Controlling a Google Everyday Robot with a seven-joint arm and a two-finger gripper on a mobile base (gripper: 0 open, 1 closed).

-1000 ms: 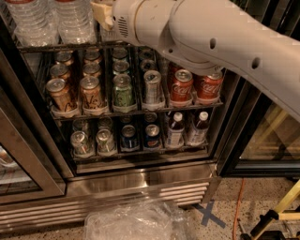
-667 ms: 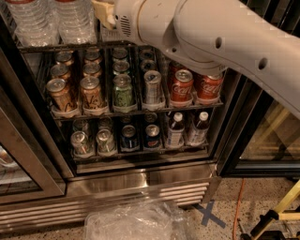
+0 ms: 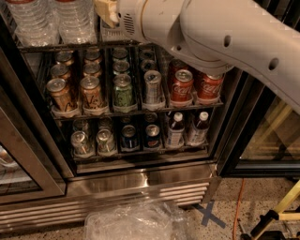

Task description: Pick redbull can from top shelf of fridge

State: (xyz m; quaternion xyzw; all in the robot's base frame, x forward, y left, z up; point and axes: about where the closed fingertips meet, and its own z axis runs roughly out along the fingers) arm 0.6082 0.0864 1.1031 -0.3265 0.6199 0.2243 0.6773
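Observation:
The fridge (image 3: 140,180) stands open, with a steel louvred base. My gripper (image 3: 106,11) is at the top edge of the view, reaching in from the right at the highest rack in view, the top shelf (image 3: 42,47), next to a clear plastic lane tray (image 3: 112,33). My white arm (image 3: 220,42) covers the right part of that shelf. The redbull can does not show; it is hidden or out of view.
Water bottles (image 3: 51,18) stand on the highest rack at left. The rack below holds gold cans (image 3: 60,93), a green can (image 3: 123,90), a silver can (image 3: 152,86) and red cola cans (image 3: 182,86). The lowest rack holds cans and small bottles (image 3: 175,129). Crumpled clear plastic (image 3: 136,220) lies on the floor.
My forearm has shifted slightly to the right. The gripper stays at the highest rack. The cans have not moved.

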